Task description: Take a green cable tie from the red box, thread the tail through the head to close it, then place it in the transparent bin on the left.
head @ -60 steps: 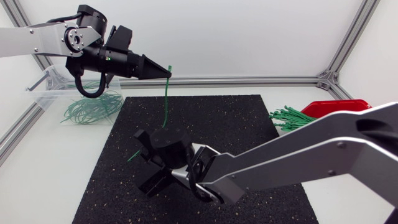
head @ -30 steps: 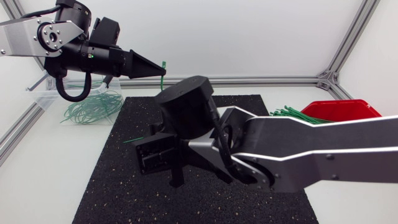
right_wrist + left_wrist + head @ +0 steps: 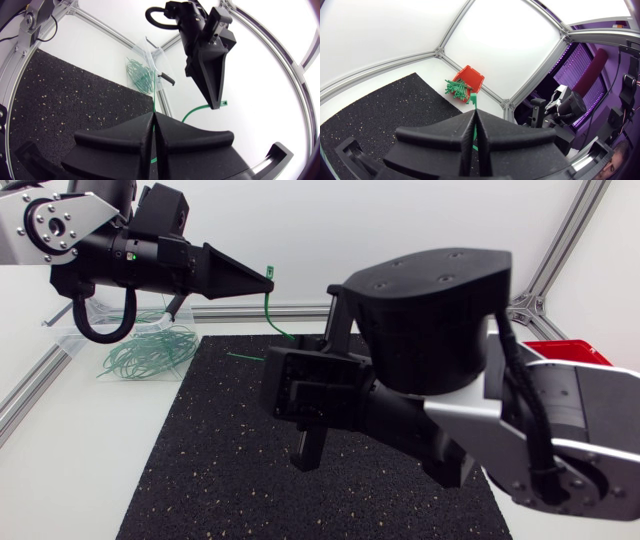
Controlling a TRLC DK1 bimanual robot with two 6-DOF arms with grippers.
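While the left gripper (image 3: 264, 280) pinches the cable tie's (image 3: 475, 100) head, the right gripper (image 3: 154, 117) clamps its tail above the black mat (image 3: 200, 450).

Lighting's super bright and even, soft diffuse stuff. Highlights sit on the upper surfaces, so it's coming from above. In the head view the white table (image 3: 60, 480) is close to blown out, and the shadows on it are faint with mushy edges. The black mat (image 3: 200, 470) just soaks the light up. The right arm (image 3: 590, 420) has a gentle sheen on its silver shell. The left gripper (image 3: 268, 277) is nearly a silhouette against the far wall, while the green cable tie (image 3: 270, 305) really pops. Both wrist views have heavy fisheye bend: the frame rails (image 3: 100, 25) bow into arcs toward the edges. The left fingers (image 3: 440, 132) catch a pale grey gloss.
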